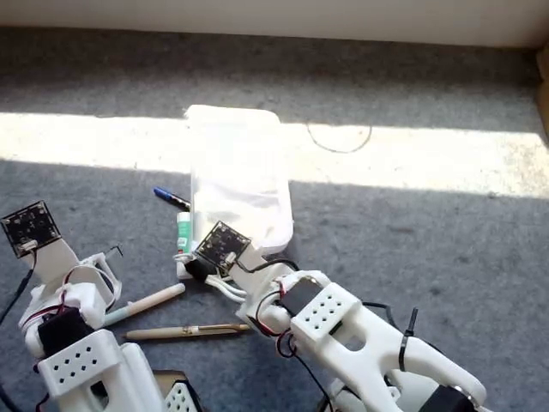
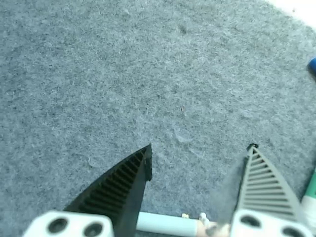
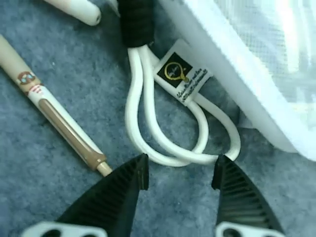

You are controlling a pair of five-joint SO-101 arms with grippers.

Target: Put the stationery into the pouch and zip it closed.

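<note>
The white mesh pouch lies flat mid-table; its corner also shows in the right wrist view. From that corner runs a white cord loop with a black sleeve and a label tag. My right gripper is open, and the end of the loop lies just in front of its fingertips. A beige pen lies beside it. My left gripper is open over bare carpet, at the near left. A cream pen with a teal end lies beneath the left gripper's base.
A blue pen and a small green-and-white stick lie along the pouch's left side. Grey carpet covers the table, with a sunlit band across the far half. A thin wire loop lies to the pouch's right.
</note>
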